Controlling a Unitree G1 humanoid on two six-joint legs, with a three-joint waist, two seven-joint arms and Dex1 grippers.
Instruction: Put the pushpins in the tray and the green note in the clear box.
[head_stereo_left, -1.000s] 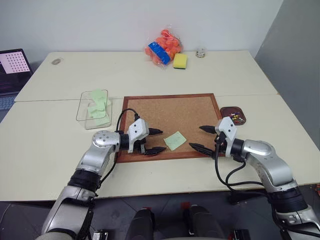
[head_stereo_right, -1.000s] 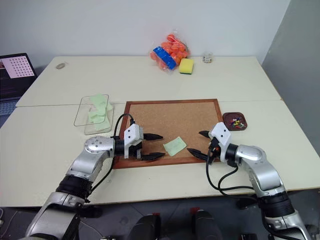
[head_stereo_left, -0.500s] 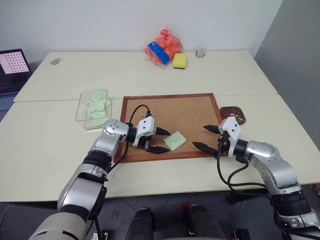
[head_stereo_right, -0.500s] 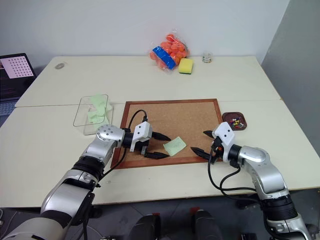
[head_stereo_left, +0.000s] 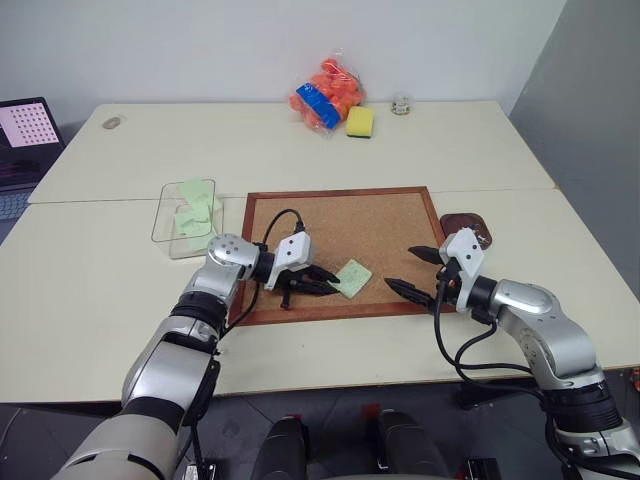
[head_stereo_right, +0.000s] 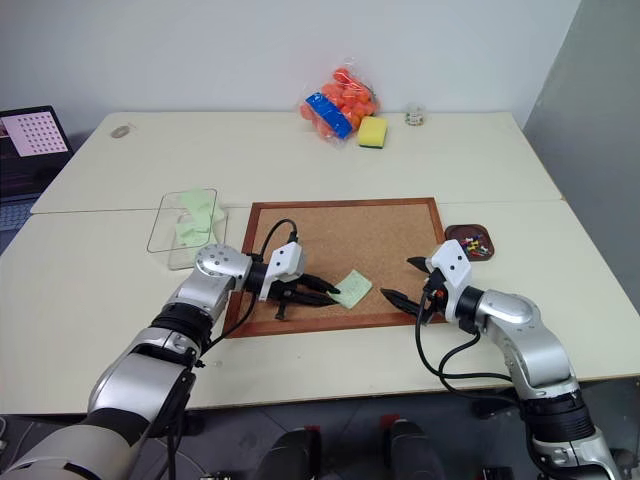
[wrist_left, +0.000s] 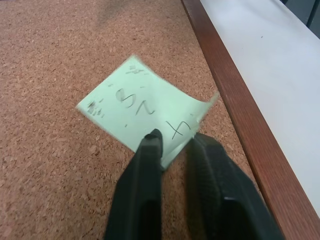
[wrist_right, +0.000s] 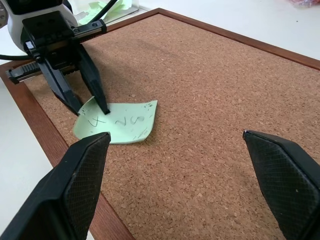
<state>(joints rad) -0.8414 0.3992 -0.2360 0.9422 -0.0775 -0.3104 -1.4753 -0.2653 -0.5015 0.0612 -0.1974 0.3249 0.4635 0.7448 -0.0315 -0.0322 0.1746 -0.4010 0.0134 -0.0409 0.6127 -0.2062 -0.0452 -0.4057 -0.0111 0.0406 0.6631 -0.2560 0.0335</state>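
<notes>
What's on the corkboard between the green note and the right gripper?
Nothing: bare cork separates the green note from the right gripper, seen in the right wrist view.

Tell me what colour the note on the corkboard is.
Pale green, with dark scribbled marks. The note shows best in the left wrist view.

- My arms are silver-grey metal shells with black joint bands.
- White blocks sit at both wrists.
- Each gripper, left (head_stereo_left: 326, 282) and right (head_stereo_left: 410, 270), has tapered black fingers.
- Black cables loop from both wrists.
</notes>
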